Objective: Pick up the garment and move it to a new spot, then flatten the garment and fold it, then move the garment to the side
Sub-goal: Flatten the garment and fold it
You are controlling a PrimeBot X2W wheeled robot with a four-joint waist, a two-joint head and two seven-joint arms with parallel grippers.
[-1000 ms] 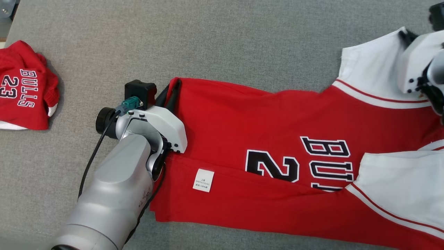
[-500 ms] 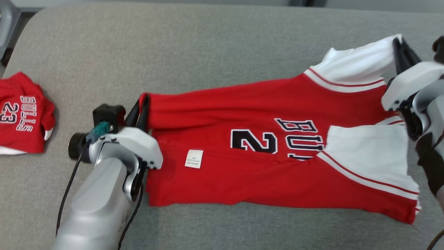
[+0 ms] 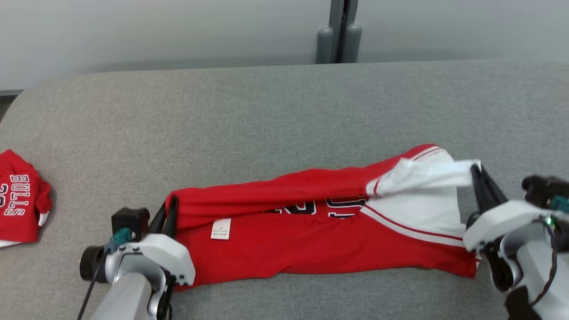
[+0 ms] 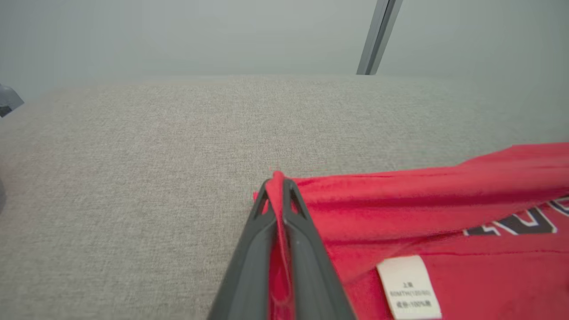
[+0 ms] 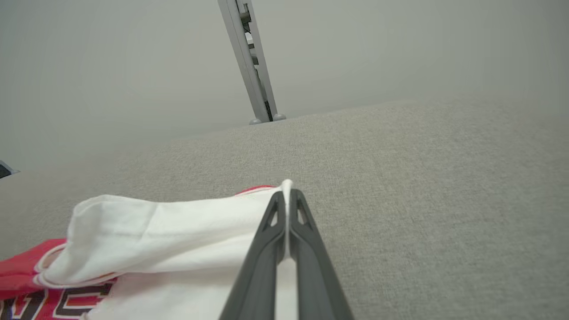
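The red and white garment [image 3: 320, 244] is lying stretched along the near part of the grey bench [image 3: 266, 111]. Its far long edge is rolling over toward the bench's near side, hiding most of the dark lettering [image 3: 331, 208] so that only slivers are showing. The left hand [image 3: 170, 205] is pinching the red hem corner toward the bench's left end, fingers closed tight on the cloth. The right hand [image 3: 476, 171] is clamping the white sleeve edge toward the bench's right end and holding it off the bench. A white label [image 3: 221, 228] is showing, its print too small to read. At the bench's left end a second jersey [image 3: 20, 209] is sitting bunched, cut off by the frame.
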